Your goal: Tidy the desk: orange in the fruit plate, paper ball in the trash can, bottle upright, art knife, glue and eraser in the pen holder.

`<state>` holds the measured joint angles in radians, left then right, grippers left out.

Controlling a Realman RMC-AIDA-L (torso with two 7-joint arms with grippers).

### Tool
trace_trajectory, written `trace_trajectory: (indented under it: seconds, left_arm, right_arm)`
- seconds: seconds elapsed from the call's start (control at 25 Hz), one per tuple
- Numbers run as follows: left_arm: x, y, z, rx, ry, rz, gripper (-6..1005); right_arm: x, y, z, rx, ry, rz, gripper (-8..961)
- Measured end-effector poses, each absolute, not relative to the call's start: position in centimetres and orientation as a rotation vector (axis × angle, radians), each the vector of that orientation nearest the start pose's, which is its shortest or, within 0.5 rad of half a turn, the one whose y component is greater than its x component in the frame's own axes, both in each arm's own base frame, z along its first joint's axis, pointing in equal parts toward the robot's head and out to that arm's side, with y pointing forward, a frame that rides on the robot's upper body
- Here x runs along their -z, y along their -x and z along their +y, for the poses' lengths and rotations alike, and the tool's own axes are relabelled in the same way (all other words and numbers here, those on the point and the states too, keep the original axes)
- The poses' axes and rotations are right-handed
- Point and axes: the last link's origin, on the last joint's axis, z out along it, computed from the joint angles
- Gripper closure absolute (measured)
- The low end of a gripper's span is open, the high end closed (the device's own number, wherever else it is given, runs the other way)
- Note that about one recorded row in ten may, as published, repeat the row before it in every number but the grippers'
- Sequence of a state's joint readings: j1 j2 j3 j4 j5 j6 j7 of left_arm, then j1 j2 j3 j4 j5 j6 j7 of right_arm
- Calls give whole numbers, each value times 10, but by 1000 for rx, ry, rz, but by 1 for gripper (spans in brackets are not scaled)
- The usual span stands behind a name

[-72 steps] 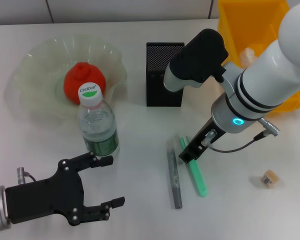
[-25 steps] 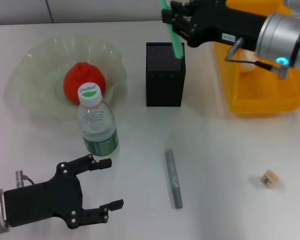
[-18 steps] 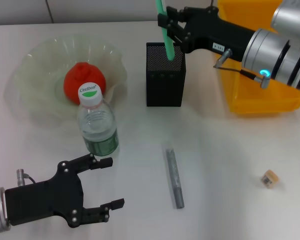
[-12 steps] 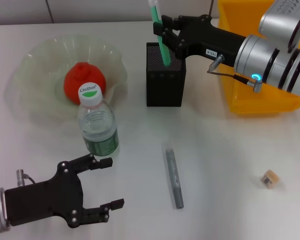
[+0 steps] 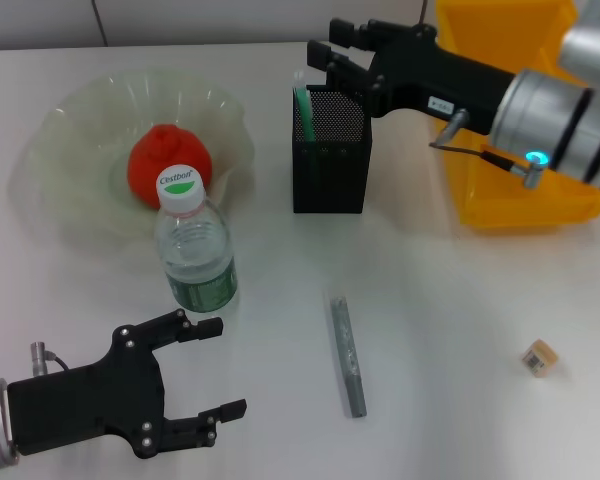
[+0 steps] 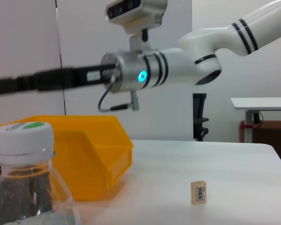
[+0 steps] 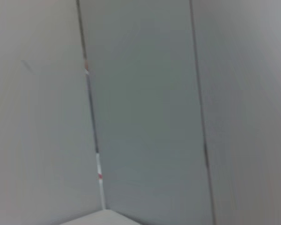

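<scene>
The orange (image 5: pixel 168 163) lies in the pale green fruit plate (image 5: pixel 75 105). Just in front of it the bottle (image 5: pixel 194 250) stands upright; its cap also shows in the left wrist view (image 6: pixel 23 138). A slim green tool (image 5: pixel 302 99) stands inside the black mesh pen holder (image 5: pixel 330 165); art knife or glue, I cannot tell. My right gripper (image 5: pixel 326 54) hovers open just above the holder's rim. A grey stick-shaped tool (image 5: pixel 347 352) lies mid-table. The eraser (image 5: pixel 539 355) (image 6: pixel 198 192) sits at the right. My left gripper (image 5: pixel 212 368) rests open near the front edge, below the bottle. The paper ball is hidden.
The yellow trash can (image 5: pixel 520 210) (image 6: pixel 91 152) stands at the back right, with my right arm (image 5: pixel 540 95) reaching across it. The right wrist view shows only a grey wall.
My right gripper carried the green tool from the table up over the pen holder, lowered it in and let go; its fingers now stand open. The left arm stayed still.
</scene>
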<state>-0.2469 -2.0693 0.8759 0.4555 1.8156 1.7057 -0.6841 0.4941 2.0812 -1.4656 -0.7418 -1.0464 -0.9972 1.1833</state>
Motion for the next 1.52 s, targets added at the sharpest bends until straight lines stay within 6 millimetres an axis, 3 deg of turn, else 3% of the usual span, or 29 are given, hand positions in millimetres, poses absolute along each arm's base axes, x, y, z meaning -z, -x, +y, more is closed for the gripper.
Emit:
trace_trajectory:
  seconds: [0.12,0.2,0.24,0.36,0.4,0.44,0.56,0.6,0.88,1.08,1.52]
  left_arm:
    - [35,312,212,840,2743,-138,184]
    - [35,312,212,839,2744,-138,184]
    - [35,312,212,839,2744,-138,184]
    - [34,312,212,838,2745,-136,184]
    - [35,312,212,838,2745,-136,184]
    - [35,312,212,838,2745,-136,184]
    - [34,311,214,839,2747,-129,184]
    - [35,310,214,838,2750,-126,184]
    - [35,310,214,839,2753,-126,184]
    - [35,310,214,840,2756,-129,184]
    - [35,309,216,842,2759,-127,184]
  right_arm:
    - [23,-170,366,-961,2444,422,605]
    - [-6,-154,349,-848,2512,463,603]
    - [-6,-154,349,-848,2512,463,601]
    - [-26,-151,333,-520,2578,630,596]
    - [-33,-153,326,-291,2595,765,595]
    - [-33,-153,326,-291,2595,765,594]
    - [-37,-154,316,-9,2598,935,589]
    - [-38,-155,311,141,2602,969,545]
    - [-37,-166,303,415,2598,1025,303]
    - [-32,-183,298,548,2565,1121,297]
    - [-14,-194,295,755,2508,1154,310]
